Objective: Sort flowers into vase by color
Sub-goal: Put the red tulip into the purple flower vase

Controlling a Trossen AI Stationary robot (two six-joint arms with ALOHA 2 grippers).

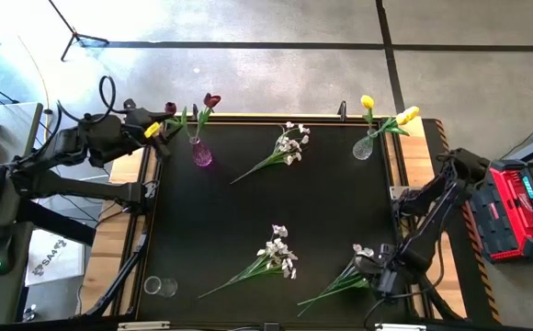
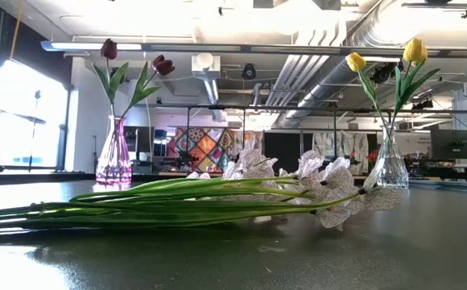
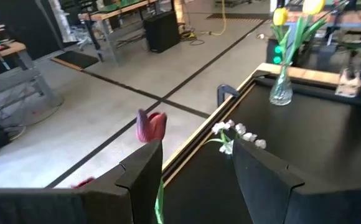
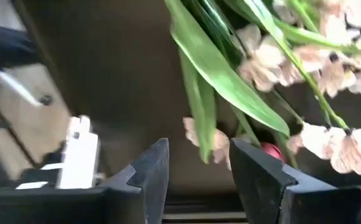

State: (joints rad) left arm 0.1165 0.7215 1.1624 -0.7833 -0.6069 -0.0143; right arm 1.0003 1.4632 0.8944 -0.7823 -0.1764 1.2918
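A pink vase (image 1: 201, 154) at the far left holds two maroon tulips (image 1: 211, 99). A clear vase (image 1: 364, 145) at the far right holds two yellow tulips (image 1: 406, 115). Three white sprays lie flat on the black table: far middle (image 1: 287, 145), near middle (image 1: 274, 255) and near right (image 1: 351, 276). My left gripper (image 3: 196, 146) is open beside the pink vase, with one maroon tulip (image 3: 150, 126) just past its fingers. My right gripper (image 4: 199, 149) is open over the near-right spray (image 4: 274, 68), apart from it. My left gripper is open. The green stem (image 3: 159, 208) of a maroon tulip runs close along the inner side of one finger; I cannot tell whether it touches.
A small clear glass vessel (image 1: 161, 286) sits at the table's near left corner. A raised wooden rim (image 1: 413, 156) borders the black top. A red and black box (image 1: 524, 207) stands off the right side. Bare table lies between the sprays in the middle.
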